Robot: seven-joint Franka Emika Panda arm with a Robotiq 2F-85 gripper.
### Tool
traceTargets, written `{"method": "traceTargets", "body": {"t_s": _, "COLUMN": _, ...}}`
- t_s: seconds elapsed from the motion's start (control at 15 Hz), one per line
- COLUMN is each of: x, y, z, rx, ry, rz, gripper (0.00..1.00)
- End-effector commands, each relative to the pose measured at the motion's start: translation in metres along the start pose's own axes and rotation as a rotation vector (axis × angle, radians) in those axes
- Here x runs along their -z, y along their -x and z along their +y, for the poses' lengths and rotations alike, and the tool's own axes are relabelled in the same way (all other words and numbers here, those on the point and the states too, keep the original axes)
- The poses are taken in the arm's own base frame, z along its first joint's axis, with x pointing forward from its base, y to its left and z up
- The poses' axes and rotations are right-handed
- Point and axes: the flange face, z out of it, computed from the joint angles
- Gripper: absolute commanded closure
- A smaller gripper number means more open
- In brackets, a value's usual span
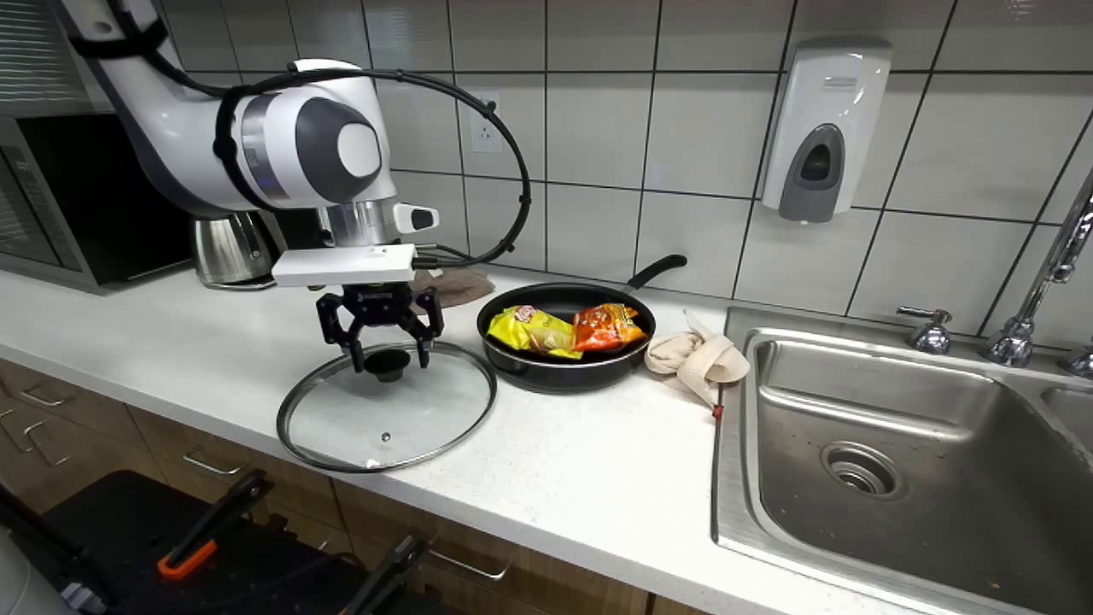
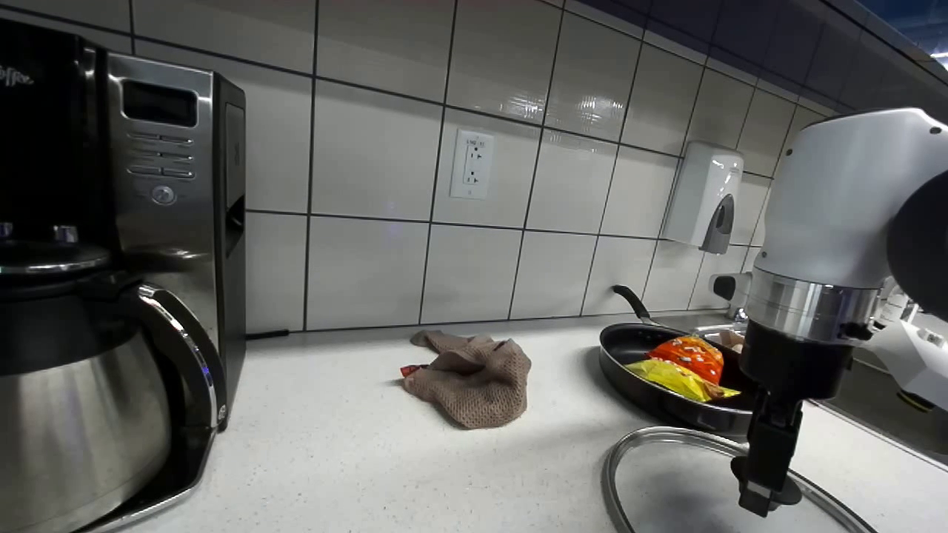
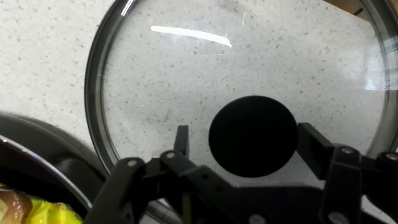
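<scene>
Black pincer is parted around the round black knob of a clear glass lid in an exterior view; in an exterior view, a round black pan is shown alongside; in the wrist view, the knob, nearer one finger, could be shoved panward on closing.

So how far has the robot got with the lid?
Looks done: the gripper is in place, the black knob between its jaws.
In hand: the grip, not finished, as one finger stands clear of the knob.
Left, probably: lifting the lid off the counter, maybe onto the uncovered pan holding two snack bags.
</scene>
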Motion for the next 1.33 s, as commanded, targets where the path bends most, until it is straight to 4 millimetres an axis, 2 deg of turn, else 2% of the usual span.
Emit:
{"method": "traceTargets", "body": {"t_s": 0.0, "x": 0.004, "y": 0.004, "z": -0.001, "rx": -0.022, "ry": 0.017, "rz": 0.017, "gripper": 0.42}}
{"method": "traceTargets", "body": {"t_s": 0.13, "x": 0.004, "y": 0.005, "z": -0.001, "rx": -0.028, "ry": 0.015, "rz": 0.018, "gripper": 0.58}}
{"method": "traceTargets", "body": {"t_s": 0.2, "x": 0.007, "y": 0.005, "z": -0.001, "rx": -0.029, "ry": 0.017, "rz": 0.021, "gripper": 0.61}}
{"method": "traceTargets", "body": {"t_s": 0.8, "x": 0.045, "y": 0.001, "z": 0.001, "rx": -0.024, "ry": 0.011, "rz": 0.117, "gripper": 0.61}}
{"method": "traceTargets", "body": {"t_s": 1.27, "x": 0.068, "y": -0.015, "z": -0.016, "rx": 0.03, "ry": -0.048, "rz": 0.196, "gripper": 0.61}}
